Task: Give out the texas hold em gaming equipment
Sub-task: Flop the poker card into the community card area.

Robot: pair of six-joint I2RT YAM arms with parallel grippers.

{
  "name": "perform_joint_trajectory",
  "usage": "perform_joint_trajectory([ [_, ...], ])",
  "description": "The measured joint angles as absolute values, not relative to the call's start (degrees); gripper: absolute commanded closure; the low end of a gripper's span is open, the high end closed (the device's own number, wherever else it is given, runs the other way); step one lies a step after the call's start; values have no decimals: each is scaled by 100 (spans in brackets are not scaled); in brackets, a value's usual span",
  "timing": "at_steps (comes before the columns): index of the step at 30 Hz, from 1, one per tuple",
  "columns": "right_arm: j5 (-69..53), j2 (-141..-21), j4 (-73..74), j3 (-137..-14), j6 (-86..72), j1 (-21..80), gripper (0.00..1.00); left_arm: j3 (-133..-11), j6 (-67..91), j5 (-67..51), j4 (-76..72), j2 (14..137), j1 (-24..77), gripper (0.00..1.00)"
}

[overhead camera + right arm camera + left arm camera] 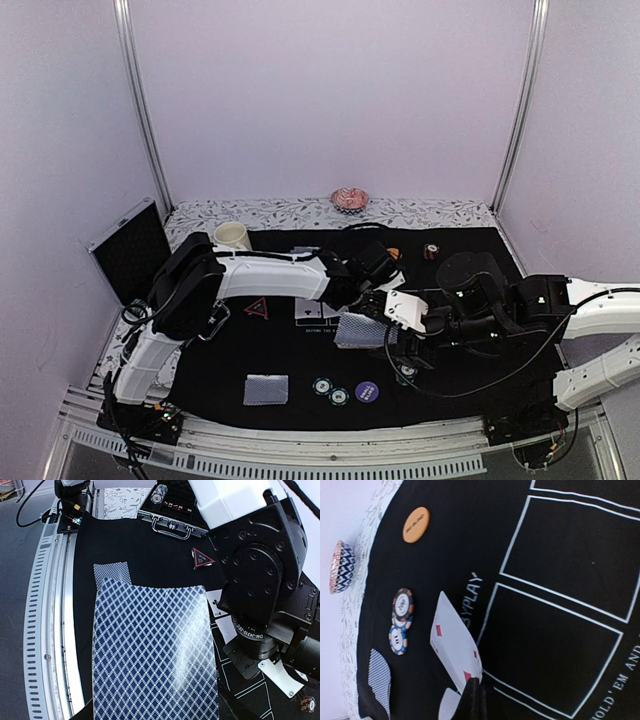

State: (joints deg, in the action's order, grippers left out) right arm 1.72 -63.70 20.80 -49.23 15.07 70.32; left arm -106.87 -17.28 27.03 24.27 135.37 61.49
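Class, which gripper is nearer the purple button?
Right. The right gripper, holding a blue card, hangs behind the purple button; the left gripper, pinching a white card, is farther back.

Camera setup: one overhead, two wrist
Top view looks down on whole tabletop (pixel 300 355); wrist views sit close, tilted; right wrist and top share the triangle (pixel 202 559)

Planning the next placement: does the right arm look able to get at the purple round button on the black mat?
Probably yes for reach: the purple round button lies uncovered close by the right gripper. But that gripper seems shut on a blue diamond-backed card, so it must release first.
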Motion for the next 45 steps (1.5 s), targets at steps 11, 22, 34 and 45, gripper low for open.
perform_joint_trajectory([
  [11,27,-6372,2191,-4923,1479,7032,43,-10689,-1210,1831,2915,13616,6215,100],
  [22,-16,-6388,2191,-4923,1479,7032,43,-11052,-67,1267,3444,13808,6191,100],
  [34,-14,-6388,2191,-4923,1479,7032,43,-11174,322,1098,3509,13878,6132,100],
  [45,-14,-6388,2191,-4923,1479,7032,43,-11104,82,1131,3437,13850,6134,86],
])
